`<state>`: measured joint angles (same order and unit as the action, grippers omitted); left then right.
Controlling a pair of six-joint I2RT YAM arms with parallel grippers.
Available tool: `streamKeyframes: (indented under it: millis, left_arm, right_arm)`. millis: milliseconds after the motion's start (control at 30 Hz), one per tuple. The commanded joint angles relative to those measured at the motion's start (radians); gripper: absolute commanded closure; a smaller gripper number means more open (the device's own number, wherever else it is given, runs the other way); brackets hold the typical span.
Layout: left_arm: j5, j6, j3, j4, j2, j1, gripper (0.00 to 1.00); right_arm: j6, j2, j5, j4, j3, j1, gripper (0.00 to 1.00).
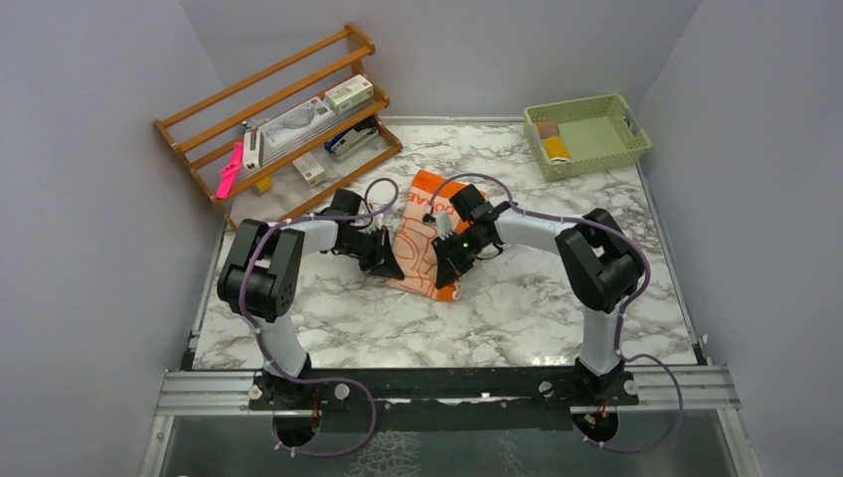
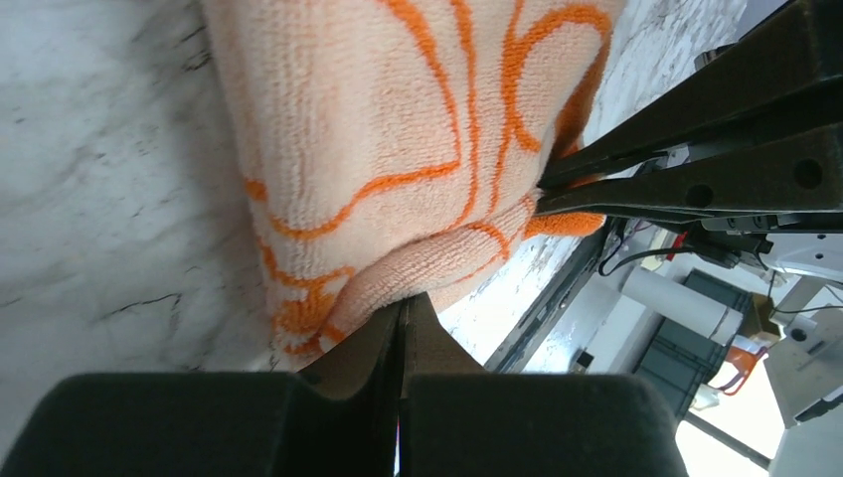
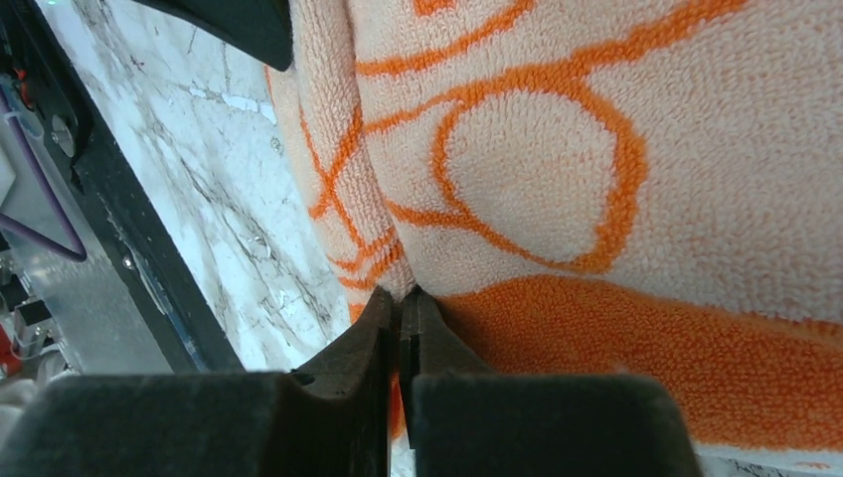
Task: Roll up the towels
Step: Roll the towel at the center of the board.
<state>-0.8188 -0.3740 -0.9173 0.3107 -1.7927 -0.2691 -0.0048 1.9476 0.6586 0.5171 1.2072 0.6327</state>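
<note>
Towel (image 1: 418,238): orange and pale peach with an outline print. It lies at the centre of the marble table (image 1: 537,308), long axis running roughly 12 to 6 o'clock. Its near end is gathered into a rounded fold rather than lying flat.

Left gripper (image 1: 383,256): at the towel's 7 o'clock corner. In its wrist view the left gripper (image 2: 403,308) has its jaws pressed together, with a lip of the folded peach towel (image 2: 398,129) nipped at the tips. The right arm's dark fingers (image 2: 696,149) enter from 3 o'clock and meet the same fold.

Right gripper (image 1: 445,268): at the towel's 5 o'clock corner. In its wrist view the right gripper (image 3: 401,298) is likewise clamped tight, with its tips on the towel (image 3: 557,149) where the orange border meets the peach field. Part of the left gripper (image 3: 239,25) shows at 11 o'clock.

Both arms reach inward from their bases and bend at the elbow toward the towel.

Surroundings: a green basket (image 1: 636,139) stands at the table's 2 o'clock corner and holds a yellow roll (image 1: 555,149). What the roll is made of cannot be told at this size. A wooden rack (image 1: 266,78) with small packets on it leans at 10 o'clock, one end close to the towel.
</note>
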Motion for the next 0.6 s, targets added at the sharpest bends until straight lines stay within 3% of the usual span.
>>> streamKeyframes:
  millis: [0,67,133,233,433,567]
  left_arm:
    - [0.066,0.065,0.021,0.039,-0.031,0.057,1.00]
    - [0.063,0.069,0.023,0.038,-0.032,0.060,1.00]
    - [0.051,0.067,0.020,0.038,-0.044,0.061,1.00]
    - [0.036,0.067,0.020,0.038,-0.063,0.061,1.00]
    - [0.029,0.067,0.018,0.039,-0.081,0.058,1.00]
    - [0.026,0.067,0.015,0.041,-0.090,0.057,1.00]
  right_arm:
    - [-0.038,-0.008,-0.076,0.022,-0.028,0.002,0.99]
    - [-0.066,-0.052,-0.089,0.003,-0.031,0.007,0.97]
    - [-0.095,-0.126,-0.131,-0.036,-0.039,0.027,0.80]
    - [-0.138,-0.234,-0.218,-0.090,-0.047,0.087,0.67]
    - [-0.252,-0.367,-0.430,-0.263,-0.138,0.303,0.65]
    - [-0.286,-0.336,-0.515,-0.333,-0.163,0.399,0.66]
